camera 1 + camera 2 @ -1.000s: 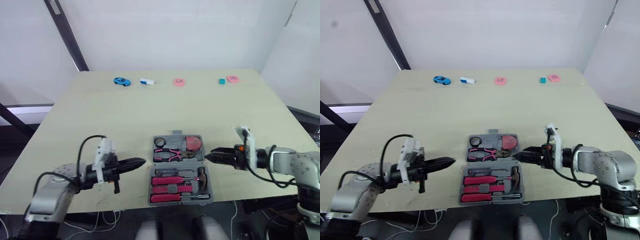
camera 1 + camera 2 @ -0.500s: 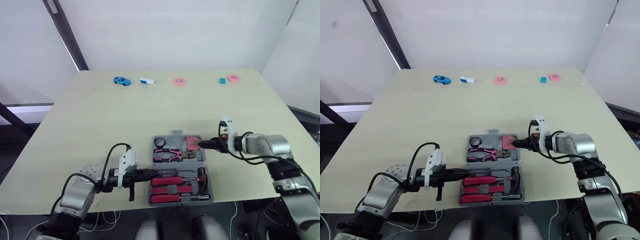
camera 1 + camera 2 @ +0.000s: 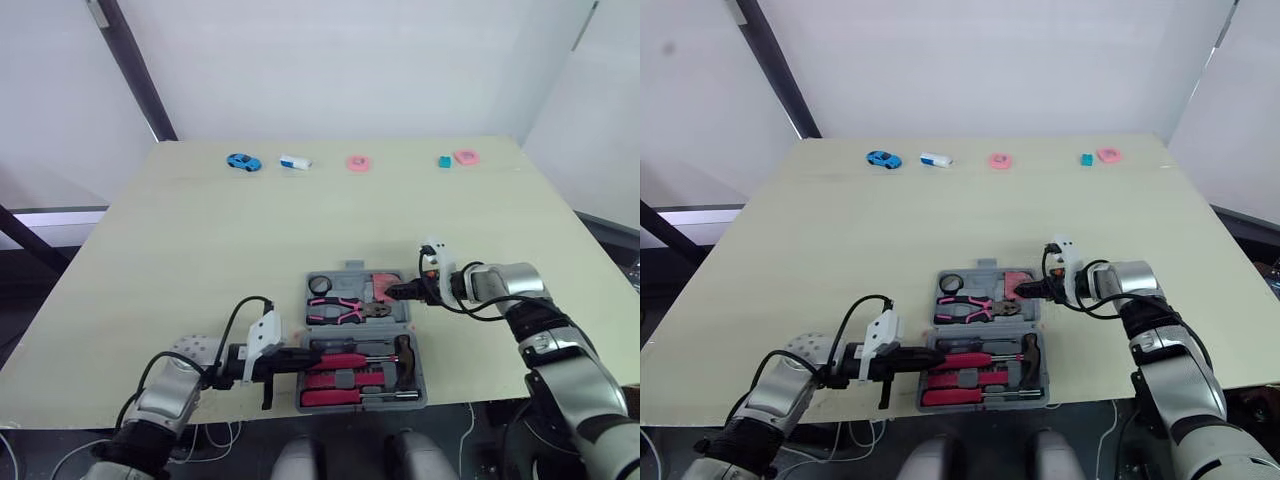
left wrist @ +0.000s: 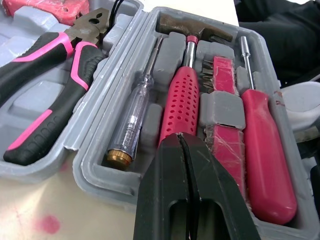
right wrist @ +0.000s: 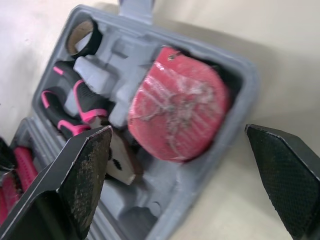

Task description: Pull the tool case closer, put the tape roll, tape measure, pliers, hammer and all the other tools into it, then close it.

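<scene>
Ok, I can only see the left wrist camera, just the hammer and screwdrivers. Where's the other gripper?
Observer: The right gripper is at the right side of the tool case, open, next to the red tape measure.
Operator: Is anything lying outside?
Observer: A blue toy car sits by the far edge of the table.
Operator: And the round tape?
Observer: The tape roll is in the case's far-left corner.
</scene>
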{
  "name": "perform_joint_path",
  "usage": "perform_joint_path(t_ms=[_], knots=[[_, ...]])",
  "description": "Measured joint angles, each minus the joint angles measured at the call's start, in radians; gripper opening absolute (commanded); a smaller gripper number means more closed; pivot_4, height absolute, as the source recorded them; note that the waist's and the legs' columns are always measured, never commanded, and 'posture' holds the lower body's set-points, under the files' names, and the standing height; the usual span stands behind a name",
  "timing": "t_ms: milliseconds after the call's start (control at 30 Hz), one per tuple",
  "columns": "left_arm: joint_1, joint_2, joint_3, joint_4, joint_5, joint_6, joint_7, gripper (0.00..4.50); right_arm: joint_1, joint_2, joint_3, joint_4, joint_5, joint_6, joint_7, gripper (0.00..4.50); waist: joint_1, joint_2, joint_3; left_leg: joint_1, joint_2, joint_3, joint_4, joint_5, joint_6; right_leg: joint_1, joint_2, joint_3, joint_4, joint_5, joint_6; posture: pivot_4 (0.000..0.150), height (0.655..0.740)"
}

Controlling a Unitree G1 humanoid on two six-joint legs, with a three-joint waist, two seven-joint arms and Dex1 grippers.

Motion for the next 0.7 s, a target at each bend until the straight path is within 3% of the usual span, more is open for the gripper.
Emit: perform_joint_path(t_ms=[333,700], knots=[[-0.002,-0.002,-0.001,0.024,0.008,-0.047,-0.006,0.05,0.001,0.009,-0.039,-0.012,0.015,0.073,0.053,4.5,-0.001,0.001,0.0,0.0,0.001,0.0,0.0,0.0,0.0,0.0,0.0,0.0,0.001,0.0,0.0,0.15,0.74],[0.034,0.008,0.002,-0.061,0.013,0.019,0.022,0.05,0.056,-0.026,-0.137,-0.213,0.116,0.208,0.067,4.5,0.0,0.001,0.0,0.0,0.0,0.0,-0.001,0.0,0.0,0.0,0.0,0.0,0.001,0.0,0.0,0.15,0.74]])
